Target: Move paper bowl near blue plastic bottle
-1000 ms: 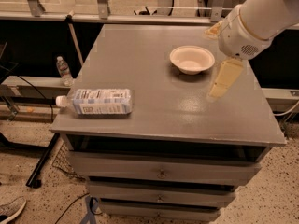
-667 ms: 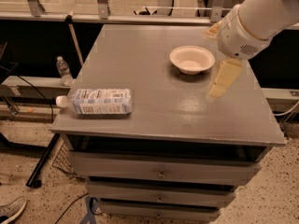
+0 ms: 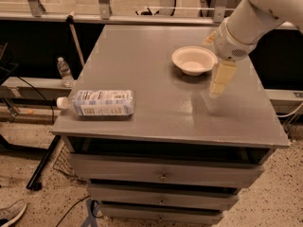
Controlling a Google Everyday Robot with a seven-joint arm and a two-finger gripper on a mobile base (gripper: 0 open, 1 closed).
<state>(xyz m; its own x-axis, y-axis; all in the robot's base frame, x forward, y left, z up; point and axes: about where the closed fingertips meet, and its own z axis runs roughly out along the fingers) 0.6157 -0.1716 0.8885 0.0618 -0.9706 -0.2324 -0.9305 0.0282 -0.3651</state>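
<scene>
The paper bowl (image 3: 194,60) is an off-white shallow bowl standing upright on the grey table top (image 3: 156,108), right of centre toward the back. The blue plastic bottle (image 3: 100,102) lies on its side near the front left corner, white cap pointing left. My gripper (image 3: 218,82) hangs from the white arm at the upper right. It hovers just right of and in front of the bowl, above the table and apart from the bowl's rim. It holds nothing that I can see.
A small clear round water bottle (image 3: 64,72) stands on a low ledge left of the table. Drawers (image 3: 163,176) sit below the table top. Metal frame legs and cables run along the back. A shoe (image 3: 12,213) lies on the floor at lower left.
</scene>
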